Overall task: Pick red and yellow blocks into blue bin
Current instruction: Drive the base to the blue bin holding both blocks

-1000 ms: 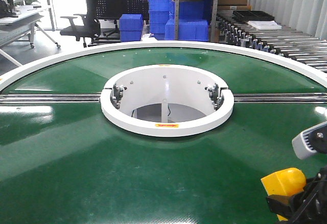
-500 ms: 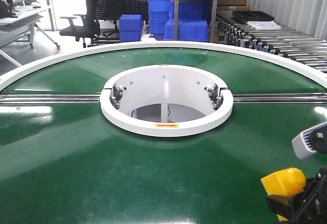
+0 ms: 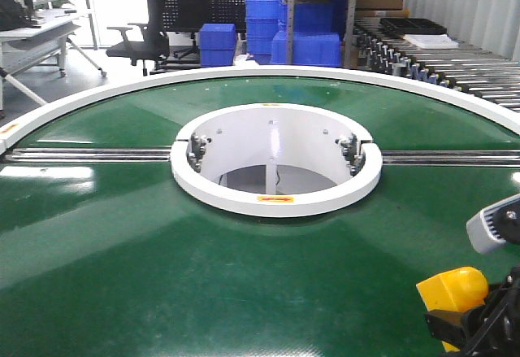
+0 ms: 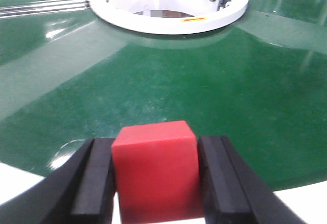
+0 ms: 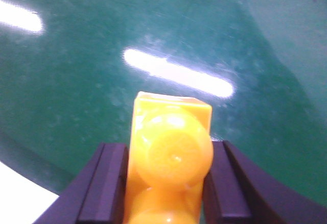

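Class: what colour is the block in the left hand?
The block is red; best seen in left wrist view.

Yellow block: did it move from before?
Yes, slightly left: the yellow block sits closer to the white ring than before.

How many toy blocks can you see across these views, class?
2. The red cube is clamped in the left gripper; the yellow brick in the right gripper. Others may be out of view.
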Robot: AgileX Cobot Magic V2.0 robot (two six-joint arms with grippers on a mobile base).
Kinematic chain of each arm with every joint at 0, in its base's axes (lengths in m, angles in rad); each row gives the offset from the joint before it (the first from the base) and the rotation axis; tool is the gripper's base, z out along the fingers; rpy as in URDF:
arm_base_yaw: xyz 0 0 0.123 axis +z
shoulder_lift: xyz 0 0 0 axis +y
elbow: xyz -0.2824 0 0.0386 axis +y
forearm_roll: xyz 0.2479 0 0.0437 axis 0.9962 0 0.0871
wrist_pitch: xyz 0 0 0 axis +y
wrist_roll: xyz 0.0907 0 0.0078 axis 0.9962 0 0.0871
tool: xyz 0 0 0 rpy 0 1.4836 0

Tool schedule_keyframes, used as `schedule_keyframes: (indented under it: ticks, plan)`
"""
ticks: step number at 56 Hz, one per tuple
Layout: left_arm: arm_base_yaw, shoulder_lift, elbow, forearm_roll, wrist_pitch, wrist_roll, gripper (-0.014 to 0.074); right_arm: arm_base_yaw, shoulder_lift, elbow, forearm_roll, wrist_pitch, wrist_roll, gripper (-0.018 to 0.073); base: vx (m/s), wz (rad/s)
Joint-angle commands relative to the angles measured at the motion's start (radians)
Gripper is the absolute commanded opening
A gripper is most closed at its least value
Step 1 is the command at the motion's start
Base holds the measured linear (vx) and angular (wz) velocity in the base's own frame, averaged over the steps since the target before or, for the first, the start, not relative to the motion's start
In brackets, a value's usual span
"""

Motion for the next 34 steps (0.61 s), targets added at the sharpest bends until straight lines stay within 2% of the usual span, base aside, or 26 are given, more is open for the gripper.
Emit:
schedule_keyframes:
  ticks: [1, 14, 34]
  plan:
    - [-0.005, 0.007, -0.027, -0.012, -0.081, -0.005, 0.0224, -0.002, -0.013, -0.029, -0.003, -0.066, -0.007, 0.0307, -0.03, 0.13]
    - [-0.005, 0.007, -0.027, -0.012, -0.081, -0.005, 0.0224, -0.002, -0.013, -0.029, -0.003, -0.065, -0.007, 0.0307, -0.04, 0.3]
    - [-0.005, 0.007, -0.027, -0.012, -0.081, -0.005, 0.0224, -0.002, -0.013, -0.029, -0.003, -0.065, -0.007, 0.0307, -0.06, 0.58]
